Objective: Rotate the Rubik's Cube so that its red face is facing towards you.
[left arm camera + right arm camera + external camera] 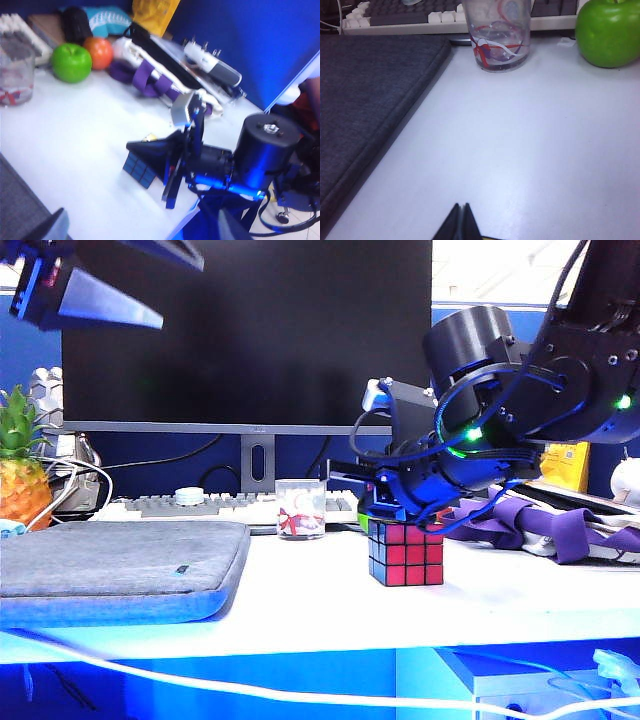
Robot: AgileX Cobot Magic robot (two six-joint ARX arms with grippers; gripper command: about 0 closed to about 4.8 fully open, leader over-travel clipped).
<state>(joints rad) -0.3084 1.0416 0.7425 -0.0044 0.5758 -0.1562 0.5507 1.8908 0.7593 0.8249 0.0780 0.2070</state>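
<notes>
Right pincer (460, 212) closed, seemingly atop Rubik's Cube (407, 552); left pincer (95, 285) wide, raised.

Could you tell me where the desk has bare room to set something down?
Bare white desk lies between the grey sleeve and the Rubik's Cube, in front of the glass. It is crowded around the cube, under the shut right gripper, and toward the purple straps. The open left gripper is high up.

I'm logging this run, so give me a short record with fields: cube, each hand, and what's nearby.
cube: Rubik's Cube standing on the white table, red face toward the exterior camera
right hand: shut, empty, low over the cube's top
left hand: open, raised at upper left, far from the cube
nearby: glass cup, grey sleeve, green apple
</notes>
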